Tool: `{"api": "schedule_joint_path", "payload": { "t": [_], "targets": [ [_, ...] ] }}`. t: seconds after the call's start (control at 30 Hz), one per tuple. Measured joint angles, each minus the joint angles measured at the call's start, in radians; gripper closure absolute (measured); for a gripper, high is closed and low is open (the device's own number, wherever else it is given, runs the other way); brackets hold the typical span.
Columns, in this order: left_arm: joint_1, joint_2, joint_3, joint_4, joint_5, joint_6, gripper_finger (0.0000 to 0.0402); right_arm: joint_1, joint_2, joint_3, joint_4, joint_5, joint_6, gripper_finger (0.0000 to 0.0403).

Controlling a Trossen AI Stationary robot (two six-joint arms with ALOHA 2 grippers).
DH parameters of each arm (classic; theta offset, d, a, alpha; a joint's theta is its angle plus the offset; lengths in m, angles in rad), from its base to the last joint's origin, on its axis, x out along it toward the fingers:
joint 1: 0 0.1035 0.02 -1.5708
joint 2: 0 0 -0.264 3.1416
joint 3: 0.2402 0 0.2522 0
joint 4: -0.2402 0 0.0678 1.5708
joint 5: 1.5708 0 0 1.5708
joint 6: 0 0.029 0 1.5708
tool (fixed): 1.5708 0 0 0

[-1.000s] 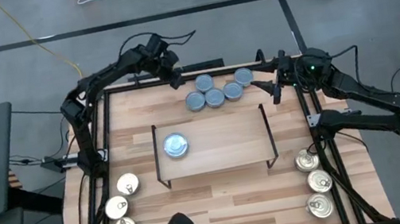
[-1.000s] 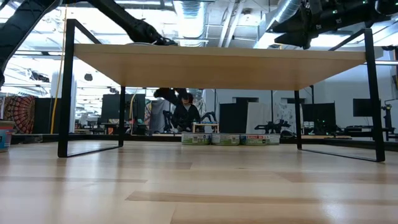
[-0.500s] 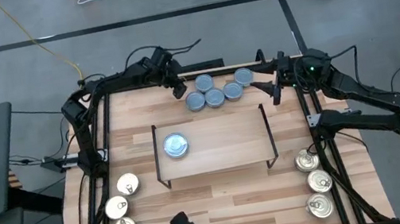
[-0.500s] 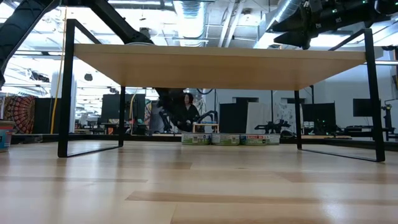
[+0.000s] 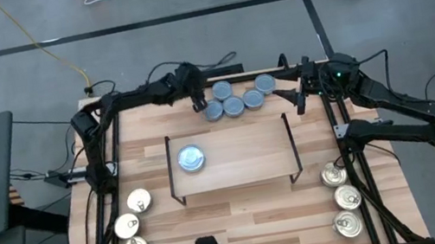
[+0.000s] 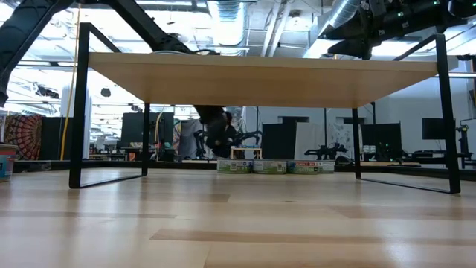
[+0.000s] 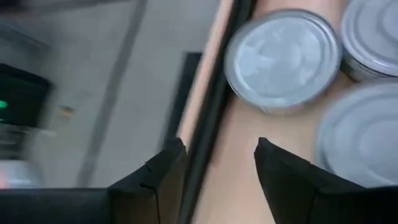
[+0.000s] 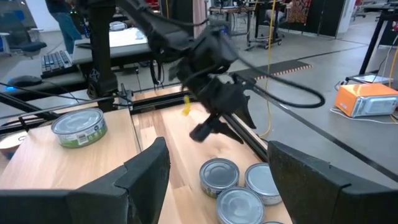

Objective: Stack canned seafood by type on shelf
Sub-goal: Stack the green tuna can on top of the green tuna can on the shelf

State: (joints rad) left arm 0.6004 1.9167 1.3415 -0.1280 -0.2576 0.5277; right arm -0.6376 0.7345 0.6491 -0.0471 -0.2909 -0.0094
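Several blue-grey tins (image 5: 233, 104) stand clustered on the table near its far edge, also seen in the low view as a row of tins (image 6: 253, 166) beyond the shelf. One blue-grey tin (image 5: 191, 158) sits on the shelf (image 5: 249, 154). My left gripper (image 5: 199, 103) is open, just left of the cluster. In its wrist view the left gripper (image 7: 214, 165) has its fingers over the table's far rail, with the nearest tin (image 7: 283, 59) ahead. My right gripper (image 5: 298, 100) is open and hovers right of the cluster.
Three silver-gold tins (image 5: 132, 227) lie along the table's near left side and three more silver-gold tins (image 5: 343, 199) along its near right. The shelf's black wire legs (image 6: 78, 104) stand mid-table. Bare wood lies between shelf and cluster.
My left gripper has moved right and toward the table's near side, lowering toward the left end of the blue-grey tin cluster. The tins have stayed where they were.
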Motion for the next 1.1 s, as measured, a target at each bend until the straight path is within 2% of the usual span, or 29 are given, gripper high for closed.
{"api": "schedule_joint_path", "payload": {
  "t": [0.07, 0.2, 0.27, 0.33, 0.5, 0.67, 0.8, 0.97, 1.1],
  "targets": [
    [-0.027, 0.0, -0.042, 0.108, -0.08, 0.041, 0.0226, 0.0, 0.0, 0.0, -0.002, 0.002, -0.008, 0.0108],
    [-0.057, 0.0, -0.137, 0.313, -0.144, 0.096, 0.0232, -0.004, 0.0, 0.0, -0.01, 0.003, -0.019, 0.0108],
    [-0.064, 0.0, -0.173, 0.384, -0.151, 0.106, 0.0234, -0.015, -0.003, 0.0, -0.018, 0.005, -0.022, 0.0108],
    [-0.069, 0.0, -0.207, 0.423, -0.104, 0.108, 0.0235, -0.028, -0.003, 0.0, -0.026, 0.005, -0.023, 0.0108],
    [-0.074, 0.0, -0.266, 0.441, 0.091, 0.128, 0.0235, -0.048, -0.003, 0.0, -0.035, 0.005, -0.023, 0.0108],
    [-0.054, 0.0, -0.287, 0.431, 0.174, 0.078, 0.0235, -0.042, -0.003, 0.0, -0.029, 0.005, -0.018, 0.0108],
    [-0.045, 0.0, -0.297, 0.425, 0.189, 0.057, 0.0235, -0.029, -0.003, 0.0, -0.028, 0.005, -0.018, 0.0108],
    [-0.045, -0.003, -0.298, 0.383, 0.156, 0.036, 0.0235, -0.023, -0.003, 0.0, -0.027, 0.005, -0.018, 0.0108],
    [-0.031, -0.022, -0.298, 0.341, 0.19, -0.07, 0.0244, -0.024, -0.003, 0.0, -0.028, 0.005, -0.018, 0.0108]
  ]
}}
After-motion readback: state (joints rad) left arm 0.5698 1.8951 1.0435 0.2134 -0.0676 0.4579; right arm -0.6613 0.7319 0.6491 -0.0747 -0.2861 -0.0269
